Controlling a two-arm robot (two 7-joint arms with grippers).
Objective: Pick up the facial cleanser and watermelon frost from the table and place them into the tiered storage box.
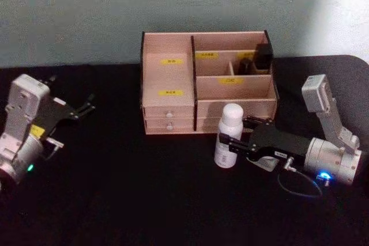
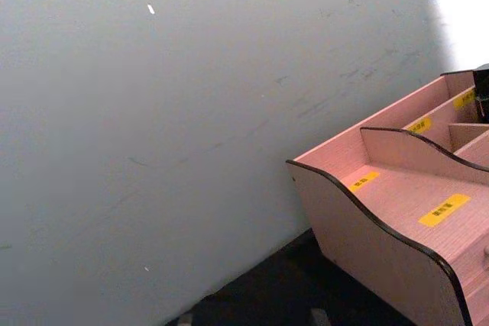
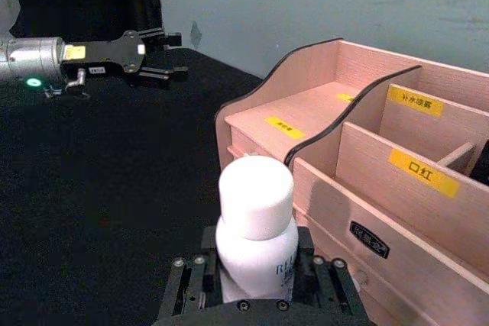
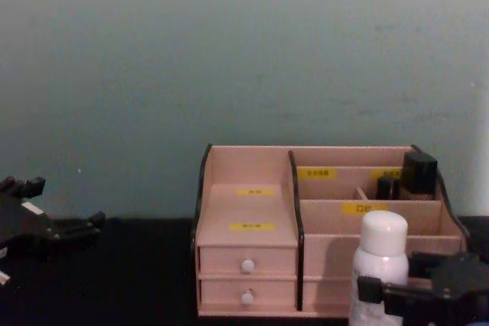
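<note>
Head view: one facial cleanser [image 1: 229, 120] gripped by right tool [image 1: 233, 135], one tiered storage box [image 1: 167, 79], left tool [image 1: 86, 105] open.

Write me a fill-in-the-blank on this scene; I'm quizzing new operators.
The claw around the cleanser is the ___ one.
The cleanser stands ___ on the table.
The box has ___ knobbed drawers.
The left claw is ___.
Missing: right, upright, three, open.
</note>
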